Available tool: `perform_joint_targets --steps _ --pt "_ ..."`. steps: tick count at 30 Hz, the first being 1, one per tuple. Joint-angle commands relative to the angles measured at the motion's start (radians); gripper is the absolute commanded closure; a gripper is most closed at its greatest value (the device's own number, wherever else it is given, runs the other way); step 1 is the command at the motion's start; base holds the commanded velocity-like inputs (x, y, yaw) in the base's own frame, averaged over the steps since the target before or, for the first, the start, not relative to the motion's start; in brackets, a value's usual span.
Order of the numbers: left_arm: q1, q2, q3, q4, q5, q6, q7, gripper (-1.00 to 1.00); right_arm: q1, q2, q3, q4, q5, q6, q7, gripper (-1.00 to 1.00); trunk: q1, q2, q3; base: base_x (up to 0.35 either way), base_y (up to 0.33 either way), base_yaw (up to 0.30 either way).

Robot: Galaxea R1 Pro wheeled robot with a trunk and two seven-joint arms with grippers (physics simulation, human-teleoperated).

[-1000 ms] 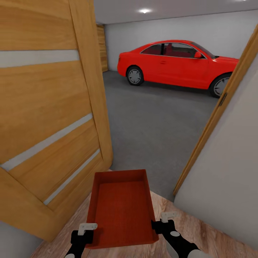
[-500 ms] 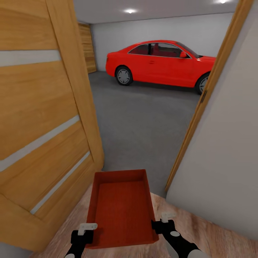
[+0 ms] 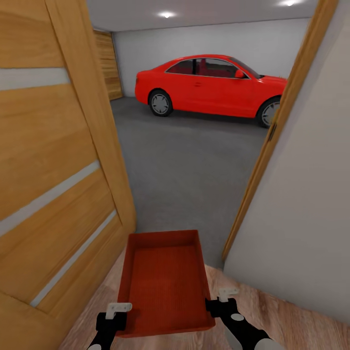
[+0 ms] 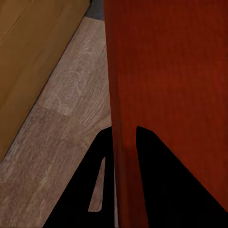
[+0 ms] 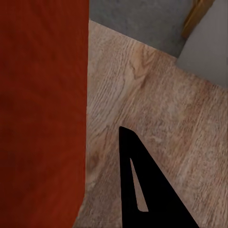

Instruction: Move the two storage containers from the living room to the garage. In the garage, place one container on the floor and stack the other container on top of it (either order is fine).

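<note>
Shallow orange-red ribbed plastic tub (image 3: 164,287), empty, clamped between left gripper (image 3: 118,310) and right gripper (image 3: 219,301) at doorway; red car (image 3: 209,86) beyond; wrist views add tub's outer walls over wood-plank floor (image 5: 142,109)

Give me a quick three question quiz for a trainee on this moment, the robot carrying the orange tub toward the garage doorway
1. True or false: the storage container is held between the left gripper and the right gripper.
2. What is parked on the concrete floor ahead?
A) a red car
B) a bicycle
C) a white van
3. Fill in: to the robot's left stands an open ____ door.

Key:
1. True; the left wrist view shows a container wall between the fingers, and both grippers sit at the container's near corners.
2. A, the red car.
3. Wooden.
</note>
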Motion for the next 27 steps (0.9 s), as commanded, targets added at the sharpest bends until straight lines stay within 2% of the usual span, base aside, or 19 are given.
perform_joint_targets --steps 1,7,12,27 --pt "-0.001 0.000 0.012 -0.002 -0.020 -0.003 0.011 1.00 -0.001 -0.005 -0.005 0.002 0.001 -0.003 -0.013 1.00 0.000 0.000 -0.001 0.220 0.225 -0.004" --pt "-0.001 0.000 0.012 -0.002 -0.020 -0.003 0.011 1.00 -0.001 -0.005 -0.005 0.002 0.001 -0.003 -0.013 1.00 0.000 0.000 -0.001 0.214 0.217 -0.001" --pt "-0.001 0.000 0.012 -0.002 -0.020 -0.003 0.011 1.00 -0.001 -0.005 -0.005 0.002 0.001 -0.003 -0.013 1.00 0.000 0.000 0.000 0.045 0.040 -0.074" --pt "-0.001 0.000 0.012 -0.002 -0.020 -0.003 0.011 1.00 -0.001 -0.005 -0.005 0.002 0.001 -0.003 -0.013 1.00 0.000 0.000 0.006 0.002 0.002 -0.240"
